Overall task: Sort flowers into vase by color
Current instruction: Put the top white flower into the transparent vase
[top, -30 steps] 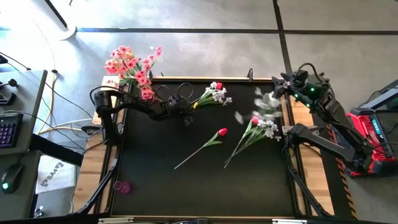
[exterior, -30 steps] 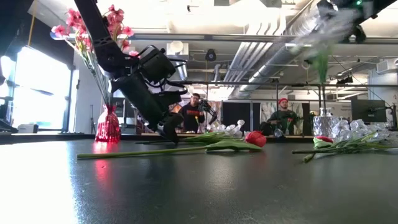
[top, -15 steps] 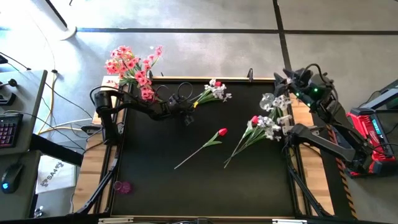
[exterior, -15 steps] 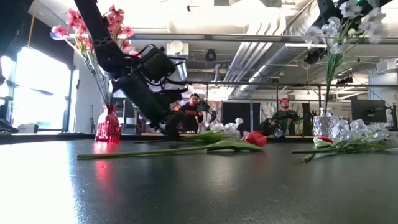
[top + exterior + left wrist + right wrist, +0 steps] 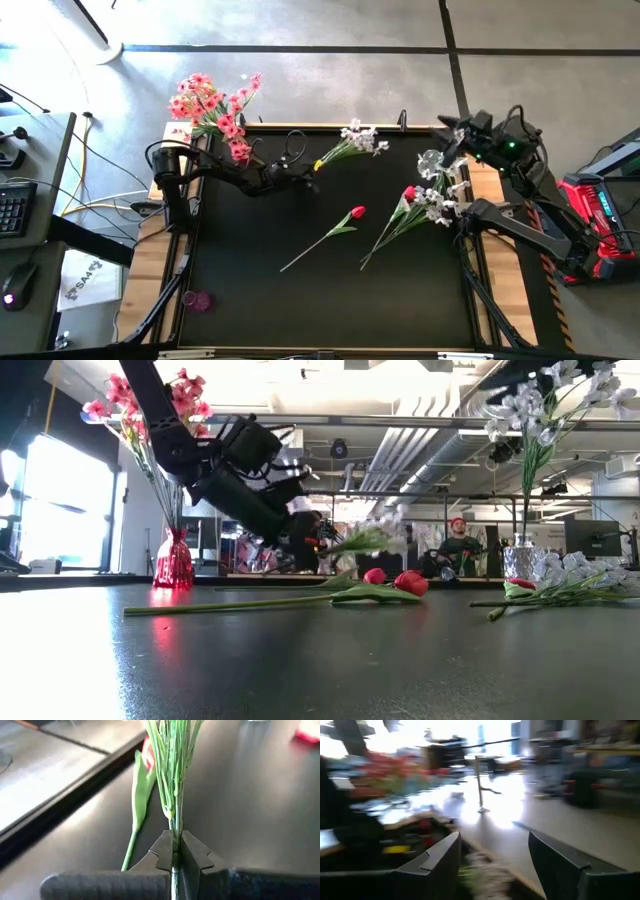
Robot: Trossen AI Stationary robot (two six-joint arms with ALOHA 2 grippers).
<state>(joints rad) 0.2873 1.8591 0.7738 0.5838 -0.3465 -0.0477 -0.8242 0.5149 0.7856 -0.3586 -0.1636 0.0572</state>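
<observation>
Lifted off the table, white spray (image 5: 362, 137) is pinched in left tool (image 5: 173, 851)

From above, the left gripper (image 5: 312, 184) reaches across the far part of the black table (image 5: 250, 300), pinching the stem end of a white spray (image 5: 352, 141). A lone red tulip (image 5: 330, 236) lies mid-table. Right of it rests a loose bunch of white blossoms (image 5: 420, 208). Pink flowers (image 5: 215, 110) crowd the far-left corner. The right gripper (image 5: 462, 138) hangs by white flowers (image 5: 438, 165) at the right edge.

Grey concrete floor (image 5: 330, 90), black floor tape, desk with keyboard (image 5: 12, 208), exposed ceiling ducts (image 5: 420, 445)
</observation>
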